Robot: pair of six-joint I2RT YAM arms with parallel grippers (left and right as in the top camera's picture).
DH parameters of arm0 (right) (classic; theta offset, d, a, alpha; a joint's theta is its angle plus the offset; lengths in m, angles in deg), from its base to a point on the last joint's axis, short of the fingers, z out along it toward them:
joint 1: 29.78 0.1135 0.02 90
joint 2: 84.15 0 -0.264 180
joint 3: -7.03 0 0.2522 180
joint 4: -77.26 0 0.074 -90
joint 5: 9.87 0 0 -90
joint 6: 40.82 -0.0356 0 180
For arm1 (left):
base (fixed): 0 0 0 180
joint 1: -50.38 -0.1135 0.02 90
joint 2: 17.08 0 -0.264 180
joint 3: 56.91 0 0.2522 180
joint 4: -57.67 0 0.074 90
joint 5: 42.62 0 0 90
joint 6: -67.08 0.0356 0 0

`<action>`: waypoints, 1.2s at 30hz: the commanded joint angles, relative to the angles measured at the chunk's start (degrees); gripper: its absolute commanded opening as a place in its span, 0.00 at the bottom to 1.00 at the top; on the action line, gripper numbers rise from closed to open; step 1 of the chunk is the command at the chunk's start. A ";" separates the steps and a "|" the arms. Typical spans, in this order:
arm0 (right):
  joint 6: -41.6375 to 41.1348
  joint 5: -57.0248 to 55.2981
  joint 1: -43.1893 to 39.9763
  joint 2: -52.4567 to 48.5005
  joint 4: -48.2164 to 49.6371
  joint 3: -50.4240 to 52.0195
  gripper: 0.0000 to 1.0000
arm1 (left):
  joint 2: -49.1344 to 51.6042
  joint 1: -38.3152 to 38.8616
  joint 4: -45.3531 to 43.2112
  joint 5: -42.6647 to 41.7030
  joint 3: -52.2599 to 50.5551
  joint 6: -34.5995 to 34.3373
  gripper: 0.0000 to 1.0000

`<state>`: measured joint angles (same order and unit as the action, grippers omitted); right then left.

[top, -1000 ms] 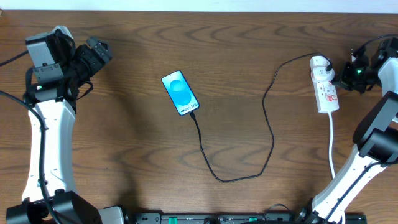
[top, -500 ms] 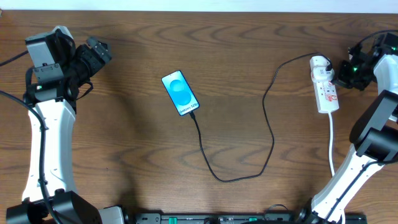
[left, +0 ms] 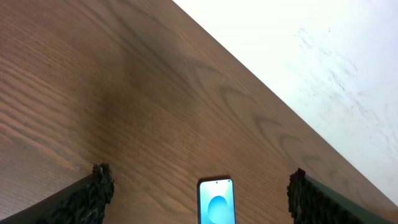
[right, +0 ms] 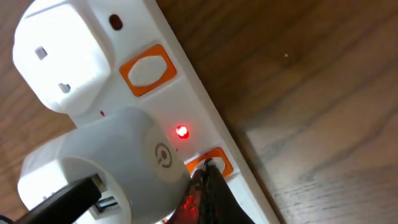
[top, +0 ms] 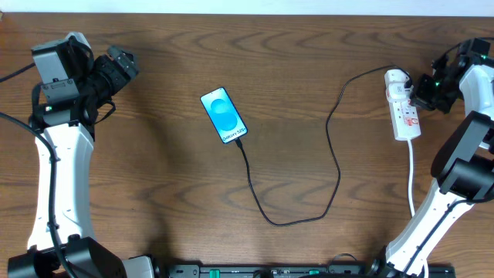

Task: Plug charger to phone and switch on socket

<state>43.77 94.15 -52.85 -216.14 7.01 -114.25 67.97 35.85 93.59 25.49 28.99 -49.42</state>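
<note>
The phone [top: 224, 114] lies screen up, glowing blue, left of the table's middle; in the left wrist view the phone [left: 216, 201] sits low between the fingers. The charger [top: 337, 174], a thin black cable, runs from the phone's near end in a loop to the socket [top: 406, 116] at the right. My right gripper [right: 206, 168] is shut, its tip touching an orange switch [right: 217, 163] on the socket [right: 205, 118], beside a lit red lamp [right: 181, 131]. My left gripper [top: 123, 63] hangs open at the far left, well away from the phone.
A white adapter [right: 118, 165] and a second white plug [right: 62, 62] sit in the socket, with another orange switch [right: 147, 70] between them. The socket's white cord [top: 411, 181] runs toward the near edge. The table's far edge [top: 247, 9] is close behind.
My right wrist has swung slightly toward the far edge, bringing its tip a little nearer the socket. The left arm, phone and cable have not moved.
</note>
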 commanded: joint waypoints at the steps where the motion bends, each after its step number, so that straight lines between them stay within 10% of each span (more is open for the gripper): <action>1: -6.54 13.55 6.60 -1.44 -0.63 1.57 0.01 | -0.04 -0.20 0.11 0.74 0.42 1.20 0.91; 12: -20.35 13.46 6.49 -1.44 0.52 1.57 0.01 | -0.04 -0.20 0.11 0.74 0.42 1.20 0.91; 36: -18.34 21.75 -12.35 10.80 0.39 -1.18 0.11 | -0.04 -0.20 0.11 0.74 0.42 1.20 0.91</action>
<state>22.64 110.34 -64.32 -211.81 7.79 -114.19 67.97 35.85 93.59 25.49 28.99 -49.42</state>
